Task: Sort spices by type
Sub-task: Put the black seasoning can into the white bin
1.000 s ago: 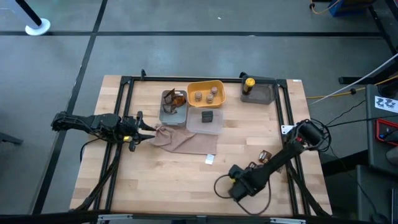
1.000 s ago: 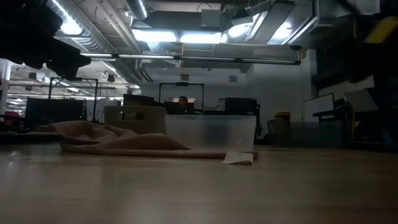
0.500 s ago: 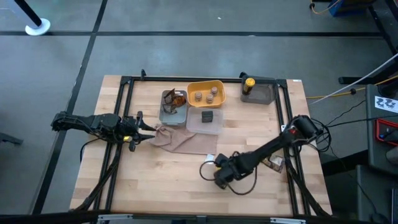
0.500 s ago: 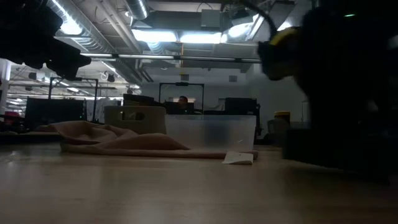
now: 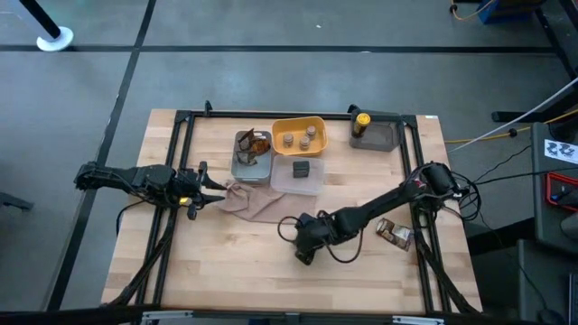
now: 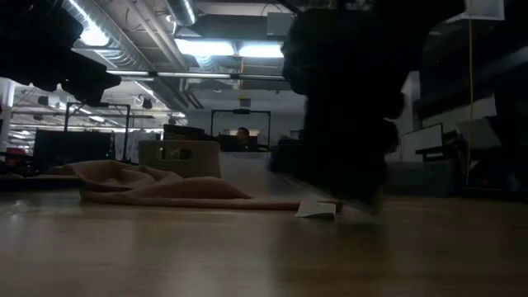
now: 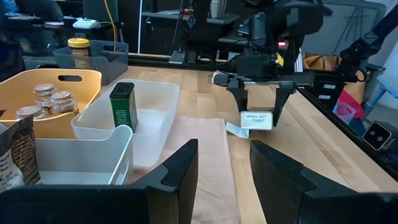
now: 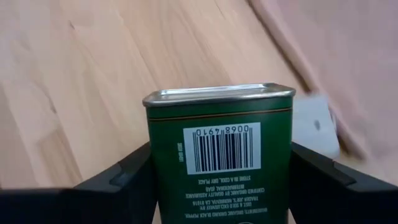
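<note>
A dark green spice box [image 8: 217,149] with a barcode sits between the fingers of my right gripper [image 5: 303,246], which is shut on it. It hangs over the table's middle, just near of the beige cloth [image 5: 262,200]. The left wrist view shows that gripper [image 7: 259,121] and the box's white-labelled end [image 7: 259,118]. Another green box [image 7: 123,106] stands in the clear tray [image 5: 302,173]. Tan jars [image 5: 300,138] lie in the yellow tray, foil packets [image 5: 253,144] in the grey tray, and a yellow-capped bottle [image 5: 361,120] in the dark tray. My left gripper [image 5: 215,186] rests open at the cloth's left end. My right gripper pinches the green box by its two narrow sides [image 8: 155,163] between its two fingers [image 8: 317,173]. The fingers slant down from the table's right side and lie along the box. The box is lifted clear of the table, with its white-labelled end [image 7: 259,118] toward the left arm.
A foil packet [image 5: 395,233] lies alone on the wood near the right rail. A small white slip [image 6: 318,208] lies by the cloth's near corner, under the right gripper. Bare wood stretches along the near edge. A black frame rail borders the table.
My right gripper has swung from the near right part of the table toward the left and the far side, coming over the middle beside the cloth, and its wrist has turned and tipped on the way. In the low view it now stands before the clear tray.
</note>
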You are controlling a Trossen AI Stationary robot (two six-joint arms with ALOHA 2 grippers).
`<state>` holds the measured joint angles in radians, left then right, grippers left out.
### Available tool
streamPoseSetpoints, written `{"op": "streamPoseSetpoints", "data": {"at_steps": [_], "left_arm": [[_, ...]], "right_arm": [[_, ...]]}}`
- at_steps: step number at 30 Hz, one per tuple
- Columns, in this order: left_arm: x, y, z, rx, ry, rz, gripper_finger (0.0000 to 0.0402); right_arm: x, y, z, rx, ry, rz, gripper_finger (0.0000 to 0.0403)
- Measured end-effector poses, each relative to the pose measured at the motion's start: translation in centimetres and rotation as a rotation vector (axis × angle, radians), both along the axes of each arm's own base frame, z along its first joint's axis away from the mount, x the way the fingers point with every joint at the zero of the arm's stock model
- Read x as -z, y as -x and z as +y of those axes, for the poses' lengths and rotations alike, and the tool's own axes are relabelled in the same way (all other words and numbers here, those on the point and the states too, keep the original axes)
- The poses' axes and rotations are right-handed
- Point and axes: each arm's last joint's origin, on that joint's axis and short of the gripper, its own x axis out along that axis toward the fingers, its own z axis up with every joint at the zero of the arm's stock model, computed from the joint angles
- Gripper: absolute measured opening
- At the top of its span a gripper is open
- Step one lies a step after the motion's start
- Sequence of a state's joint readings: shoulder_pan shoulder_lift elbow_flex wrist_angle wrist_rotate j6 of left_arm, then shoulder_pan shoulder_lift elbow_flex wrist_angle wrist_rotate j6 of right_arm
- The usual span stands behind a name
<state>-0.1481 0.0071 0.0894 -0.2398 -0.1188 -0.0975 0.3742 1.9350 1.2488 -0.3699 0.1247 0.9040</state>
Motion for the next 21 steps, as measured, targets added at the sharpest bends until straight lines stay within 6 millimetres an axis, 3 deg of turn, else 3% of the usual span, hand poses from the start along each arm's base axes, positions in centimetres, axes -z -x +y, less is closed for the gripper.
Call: {"op": "streamPoseSetpoints", "data": {"at_steps": [12, 21], "left_arm": [[-0.3, -0.1, 0.0, 0.002, -0.018, -0.047, 0.013], [-0.9, -0.1, 0.0, 0.002, -0.016, -0.112, 0.013]], "right_arm": [[-1.4, -3.0, -2.8, -0.008, -0.074, -0.233, 0.027], [-4.0, -5.4, -4.8, -0.034, -0.071, -0.567, 0.027]]}}
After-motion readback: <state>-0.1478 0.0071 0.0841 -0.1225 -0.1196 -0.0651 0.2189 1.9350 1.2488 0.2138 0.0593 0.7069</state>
